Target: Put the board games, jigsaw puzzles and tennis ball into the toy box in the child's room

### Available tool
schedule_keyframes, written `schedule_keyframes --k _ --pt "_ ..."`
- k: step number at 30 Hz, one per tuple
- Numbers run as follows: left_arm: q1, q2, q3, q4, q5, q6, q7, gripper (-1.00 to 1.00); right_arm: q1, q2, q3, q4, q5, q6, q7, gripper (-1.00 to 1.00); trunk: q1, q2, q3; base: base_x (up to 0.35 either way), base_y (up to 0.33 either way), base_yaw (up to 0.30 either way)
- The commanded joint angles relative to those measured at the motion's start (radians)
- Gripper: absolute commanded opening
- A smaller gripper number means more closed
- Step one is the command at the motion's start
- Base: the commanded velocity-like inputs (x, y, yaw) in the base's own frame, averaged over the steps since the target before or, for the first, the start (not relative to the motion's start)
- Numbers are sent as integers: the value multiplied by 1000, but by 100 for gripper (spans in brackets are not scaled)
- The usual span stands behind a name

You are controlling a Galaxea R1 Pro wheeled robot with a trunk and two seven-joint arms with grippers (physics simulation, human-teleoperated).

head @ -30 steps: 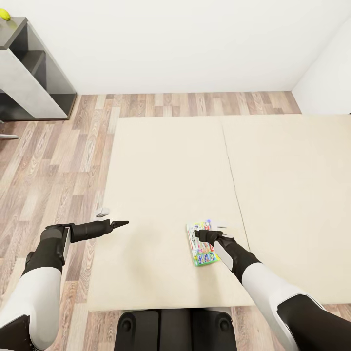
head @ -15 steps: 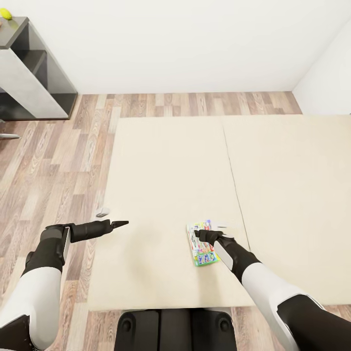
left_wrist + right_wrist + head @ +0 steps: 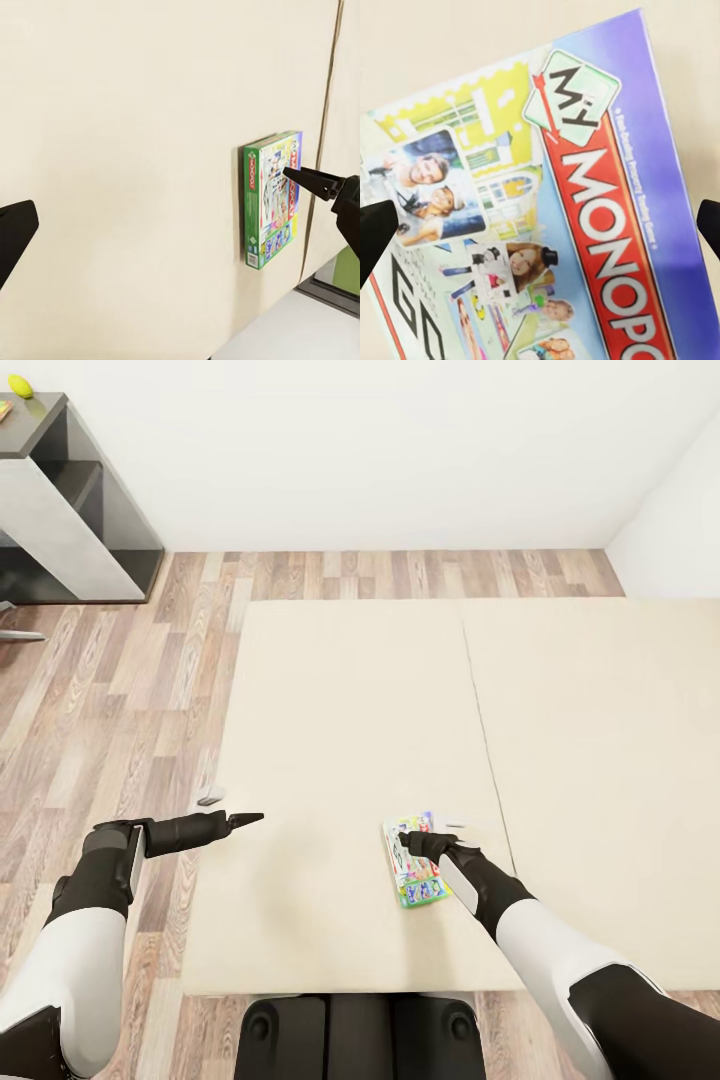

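One Monopoly box (image 3: 415,860) lay flat on the bed (image 3: 340,710), near its seam, bare mattress around. Right fingers (image 3: 404,843) spread wide above it; left fingers' (image 3: 250,818) spread unclear, beside.

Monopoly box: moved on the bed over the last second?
No. The Monopoly box lies at the same spot beside the mattress seam, under the right gripper. Only the camera panned slightly; the shelf shifted in view.
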Motion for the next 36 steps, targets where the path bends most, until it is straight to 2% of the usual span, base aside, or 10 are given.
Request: schedule_keyframes --k 1,25,36 --pt "-1 -1 4 -1 -10 8 -10 100 0 -1 8 -2 -9 4 -8 100 1 -2 -1 0 0 2" --pt "-1 -1 4 -1 -10 8 -10 100 0 -1 8 1 -13 21 -10 100 1 -2 -1 0 0 0" --pt "-1 -1 4 -1 -8 8 -13 100 -1 -1 7 1 -15 106 -18 100 1 -2 -1 0 0 0"
